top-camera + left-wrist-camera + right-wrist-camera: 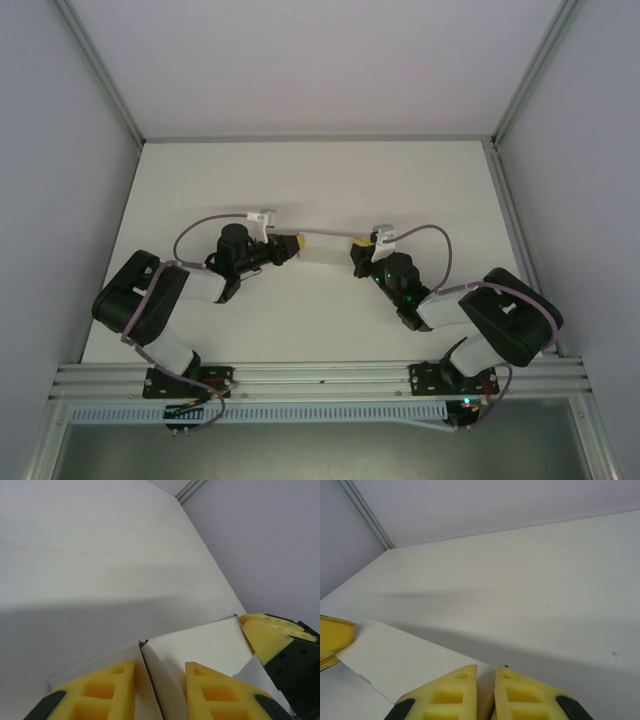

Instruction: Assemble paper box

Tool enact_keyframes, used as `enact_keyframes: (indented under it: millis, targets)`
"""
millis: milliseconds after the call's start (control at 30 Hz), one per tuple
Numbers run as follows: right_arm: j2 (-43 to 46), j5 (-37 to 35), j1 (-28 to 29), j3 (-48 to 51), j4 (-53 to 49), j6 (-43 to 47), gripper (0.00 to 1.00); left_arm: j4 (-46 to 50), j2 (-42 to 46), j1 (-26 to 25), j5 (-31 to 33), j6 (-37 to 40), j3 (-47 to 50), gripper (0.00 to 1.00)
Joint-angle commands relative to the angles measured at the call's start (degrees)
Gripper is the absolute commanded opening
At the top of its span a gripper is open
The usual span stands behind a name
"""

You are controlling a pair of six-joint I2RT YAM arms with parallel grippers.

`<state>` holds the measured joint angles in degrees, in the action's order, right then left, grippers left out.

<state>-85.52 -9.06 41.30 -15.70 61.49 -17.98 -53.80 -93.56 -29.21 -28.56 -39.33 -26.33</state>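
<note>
The paper box sits near the middle of the white surface in the top view, a pale strip lying along the 9-to-3 o'clock line – caught between the two arms. The left end effector meets it at its 9 o'clock end and the right end effector at its 3 o'clock end.

From the left wrist, the left end effector stands narrow, its yellow fingers on either side of a folded card end of the paper box, and the fold fills the gap between them. It is gripping the box. Toward 2 o'clock in that view the right end effector touches the far corner of the same panel.

From the right wrist, the right end effector is drawn almost together, its fingers leaving only a thin slit (the card's edge runs straight into it), so it is pinching the paper box too. The sheet stretches away toward 9 o'clock, where a yellow tip of the left end effector touches its far end. The box throws a soft grey shadow on the surface – toward 12 o'clock of the sheet
</note>
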Motion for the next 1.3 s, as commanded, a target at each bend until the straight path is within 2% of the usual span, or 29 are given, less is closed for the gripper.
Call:
enact_keyframes:
  millis: [0,100,200,333,400,467,567,633,667,733,933,1133,1267]
  targets:
    - [-5.1,2.1,0.4,3.7,-20.0,4.5,0.00,26.3,-4.5,-0.4,-2.6,-0.5,5.7,0.00]
    - [-5.1,2.7,0.1,4.5,-18.0,4.8,0.00,27.7,-4.4,-0.4,-3.0,-0.6,4.9,0.00]
    - [-3.3,3.3,-0.1,3.1,-21.1,3.6,0.00,29.9,-4.0,-0.4,-3.7,-0.9,3.4,0.00]
    - [1.9,4.3,-0.2,0.3,-28.4,0.2,0.00,35.7,0.2,-0.8,-2.7,0.5,-0.4,0.41]
    - [4.8,3.5,-0.2,-2.5,-34.7,-2.1,0.00,42.1,2.3,-1.5,-0.9,2.8,-4.8,0.40]
    - [6.7,2.4,-0.2,-4.9,-38.9,-5.0,0.08,46.8,3.7,-2.2,0.9,4.4,-8.9,0.50]
    - [8.6,-1.1,-0.3,-9.2,-46.9,-9.7,0.12,50.6,4.9,-2.5,1.9,6.0,-14.3,0.51]
    - [10.1,-2.3,-0.4,-11.4,-49.6,-10.3,0.13,52.7,5.3,-2.5,2.6,6.9,-17.4,0.61]
    - [10.6,-2.1,-0.5,-12.2,-49.8,-10.5,0.15,53.5,5.4,-2.5,3.1,7.3,-18.7,0.62]
    - [11.4,-1.6,-1.2,-14.6,-51.7,-11.3,0.25,55.1,5.6,-2.5,3.8,8.3,-21.3,0.68]
    - [11.2,-3.5,-2.4,-19.8,-57.3,-12.3,0.27,57.1,7.3,-2.5,5.3,9.0,-25.0,0.77]
    - [9.9,-1.6,-3.3,-19.6,-56.3,-12.9,0.25,56.4,10.2,-0.3,4.9,8.2,-23.2,0.76]
    - [10.0,-0.3,-3.5,-18.4,-54.8,-12.7,0.25,53.5,10.0,2.6,1.3,7.1,-21.4,0.77]
